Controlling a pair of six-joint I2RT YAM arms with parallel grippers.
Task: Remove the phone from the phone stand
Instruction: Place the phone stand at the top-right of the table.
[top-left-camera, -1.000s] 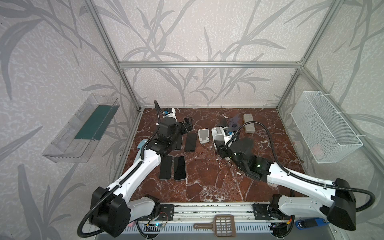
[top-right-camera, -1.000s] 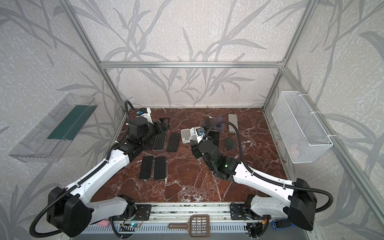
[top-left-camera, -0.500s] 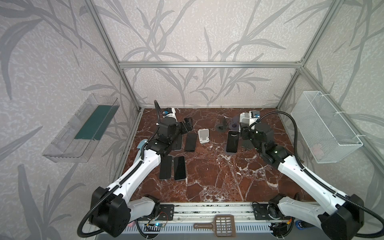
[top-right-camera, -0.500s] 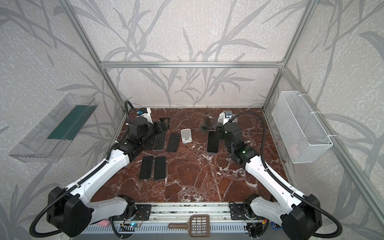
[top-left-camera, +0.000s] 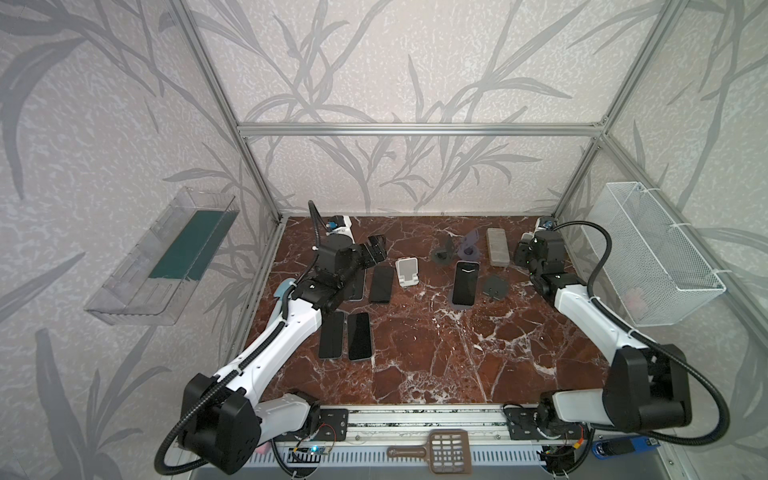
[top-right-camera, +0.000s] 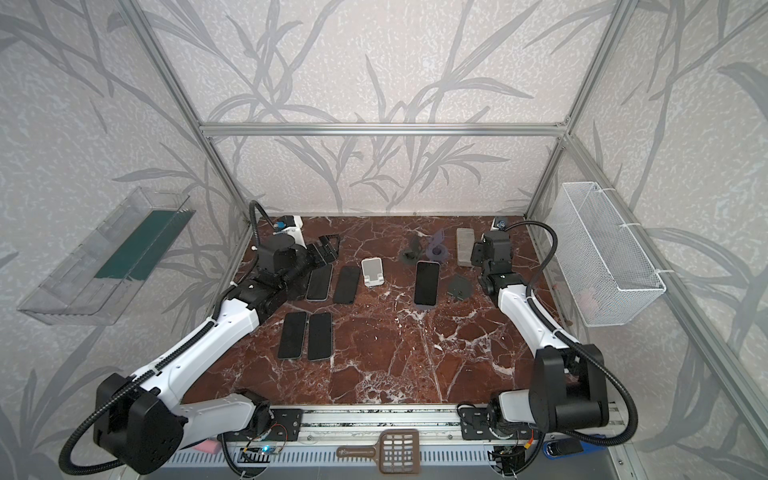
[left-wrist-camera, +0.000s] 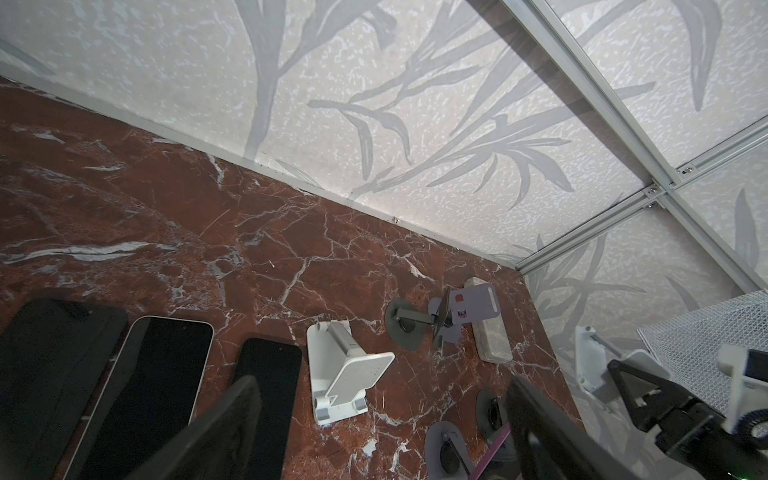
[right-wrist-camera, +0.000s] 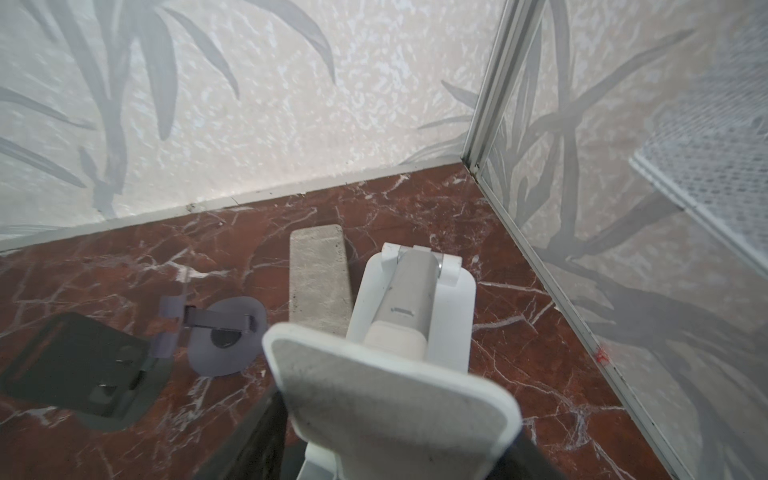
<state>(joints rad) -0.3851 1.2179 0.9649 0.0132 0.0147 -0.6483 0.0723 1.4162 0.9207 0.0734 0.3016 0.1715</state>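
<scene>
Your right gripper sits at the table's 2 o'clock corner, its jaws clamped on the white plastic phone stand with a grey pad. In the right wrist view you can see its dark fingers on either side of the stand's plate. The black slab phone with a pale lavender rim is off that stand. It rests, screen up, on another stand with a lavender disc base at about 1 o'clock from centre, apart from both grippers. Just beside the phone, at its 3 o'clock, lies a dark grey disc-based stand. At its 12 o'clock are a lavender stand and a dark grey upright stand. A pale grey stone-like block lies between those and your right gripper. Your left gripper hovers at 10 o'clock with its jaws wide apart and nothing between them. A second white stand stands near 12 o'clock. The far pair of dark phones lies flat between that stand and the left arm, and the near pair of dark phones lies at 9 o'clock.
</scene>
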